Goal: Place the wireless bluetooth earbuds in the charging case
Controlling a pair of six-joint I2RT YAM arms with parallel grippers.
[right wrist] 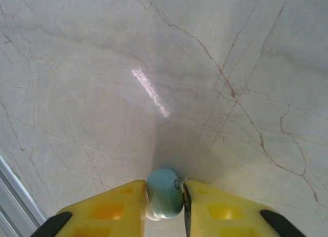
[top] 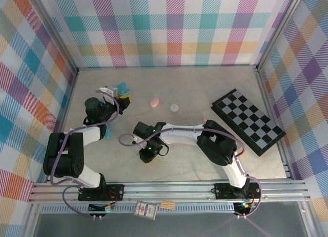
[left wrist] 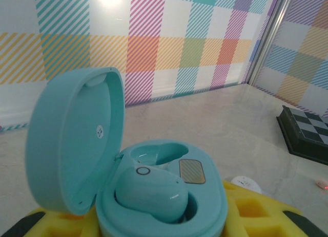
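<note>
A teal charging case (left wrist: 205, 216) sits nearest the lens in the left wrist view, gripped between the yellow fingers (left wrist: 256, 209) of the left hand (left wrist: 159, 224). Its lid (left wrist: 72, 139) is swung up and open to the left. One teal earbud (left wrist: 151, 191) is seated in the front socket, while the socket behind it (left wrist: 156, 154) is bare. From the overhead camera, this hand is at the far left of the marble desk (top: 195, 160), with the case tilted toward the checked back wall (top: 169, 27).

The right hand (right wrist: 165, 198) is closed on a second teal earbud (right wrist: 165, 192). Its two yellow fingers (right wrist: 110, 209) press against either side of the nub, just above the veined desk surface. Whether the earbud rests on the desk or is clear of it cannot be told. The overhead view shows the right arm (top: 179, 133) reaching left across the middle of the desk, well apart from the left hand and the open case.

Further back on the desk, a pale pink oval case (top: 154, 102) and a white oval case (top: 175, 108) lie near each other, between the two arms. A black-and-white chessboard (top: 248, 120) lies at an angle on the right side. A tiny pink nub (top: 204, 119) sits near the board's left corner.
</note>
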